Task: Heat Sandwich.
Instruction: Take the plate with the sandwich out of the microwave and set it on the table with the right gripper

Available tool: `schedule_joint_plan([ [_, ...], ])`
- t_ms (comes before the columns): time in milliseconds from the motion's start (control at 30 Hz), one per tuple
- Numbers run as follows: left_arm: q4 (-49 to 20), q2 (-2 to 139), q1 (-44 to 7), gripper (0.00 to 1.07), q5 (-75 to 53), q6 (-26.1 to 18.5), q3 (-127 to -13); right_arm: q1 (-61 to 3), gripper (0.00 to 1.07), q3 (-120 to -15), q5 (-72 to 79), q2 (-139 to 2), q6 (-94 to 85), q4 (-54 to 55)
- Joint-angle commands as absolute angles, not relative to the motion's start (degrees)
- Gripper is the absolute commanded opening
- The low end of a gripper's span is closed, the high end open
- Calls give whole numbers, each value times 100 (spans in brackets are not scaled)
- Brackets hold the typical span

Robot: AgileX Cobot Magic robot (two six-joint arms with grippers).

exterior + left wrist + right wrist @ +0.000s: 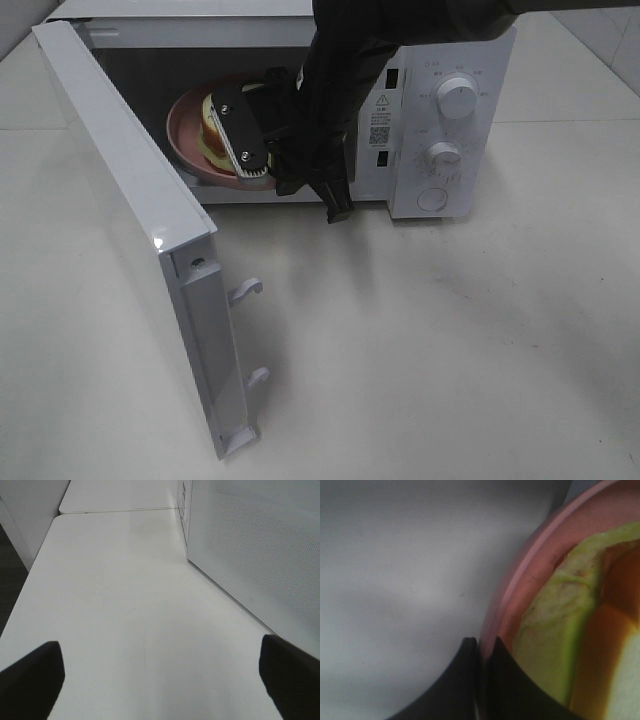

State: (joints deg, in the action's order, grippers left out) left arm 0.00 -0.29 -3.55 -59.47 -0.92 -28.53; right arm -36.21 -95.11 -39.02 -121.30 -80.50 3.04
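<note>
The white table (450,340) spreads under everything, and on it stands the white microwave (450,120), its door (130,230) swung wide toward the left side of the high view, with two latch hooks showing on its edge. The control panel on the right side of the microwave carries two round knobs (458,98), one above the other.

My right arm (335,90) reaches down from above into the open cavity. Inside the cavity sits the round pink plate (185,135), tilted a little toward the opening, and the sandwich (212,125) lies on it, pale bread with green and orange layers. My right jaws (480,652) are clenched on the near rim of the plate; in my right wrist view the two dark tips sit pressed together with the pink rim between them, and the sandwich lies just beside them on the plate, not touched by them.

My left jaws (160,675) are released, spread wide, the two dark fingers (30,680) standing well apart above bare table. They hold nothing. The perforated white side wall of the microwave runs close beside them.
</note>
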Motion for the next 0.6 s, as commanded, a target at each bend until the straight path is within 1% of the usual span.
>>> schedule_joint_plan([
  [33, 0, -172, -338, 100, -5936, -97, -2842, -3592, 0, -9099, -3845, -11769, -8520, 579],
  [333, 0, -172, -338, 100, -5936, -97, -2842, -3592, 0, -8245, -3810, -11207, -8703, 636],
  [600, 0, -172, -338, 100, -5936, -97, -2842, -3592, 0, -7752, -3787, -10806, -8703, 636],
])
